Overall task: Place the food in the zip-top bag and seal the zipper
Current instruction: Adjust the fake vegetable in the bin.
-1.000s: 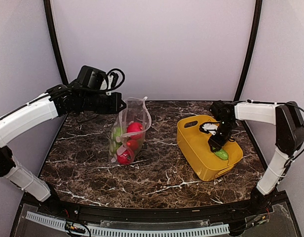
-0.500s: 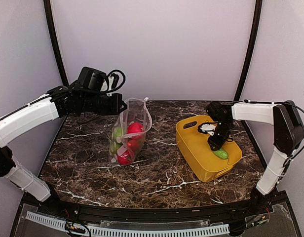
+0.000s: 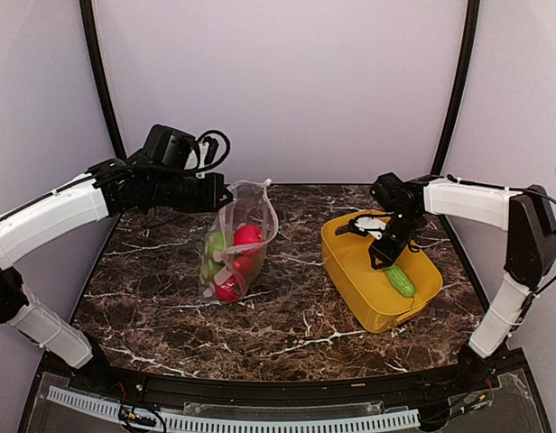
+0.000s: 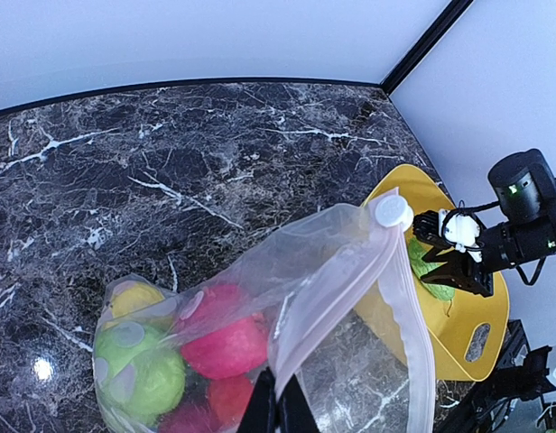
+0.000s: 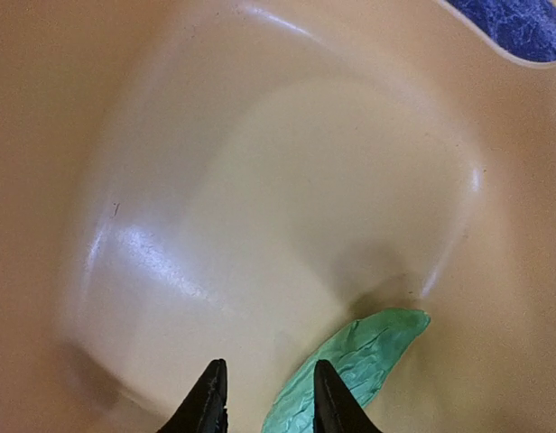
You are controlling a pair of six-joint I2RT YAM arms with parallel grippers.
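Observation:
The clear zip-top bag (image 3: 235, 248) stands on the table left of centre. It holds red (image 3: 246, 236) and green (image 3: 211, 248) toy food. My left gripper (image 3: 222, 194) is shut on the bag's mouth edge and holds it up. In the left wrist view the jaws (image 4: 278, 410) pinch the film just below the pinkish zipper (image 4: 337, 284), and the mouth gapes. My right gripper (image 3: 384, 255) is open inside the yellow tub (image 3: 350, 271). A green toy piece (image 3: 400, 280) lies on the tub floor just beyond it. In the right wrist view the piece (image 5: 364, 356) lies in the gap between the fingertips, reaching past the right one.
The white zipper slider (image 4: 391, 212) sits at the far end of the bag's mouth. The tub has a handle slot (image 3: 348, 227) in its far-left rim. Black frame posts stand at the back corners. Dark marble table (image 3: 296, 325) lies between the bag and the tub.
My right gripper has moved left and back inside the tub, off the green piece, which now shows more fully. The left arm and the bag have not moved.

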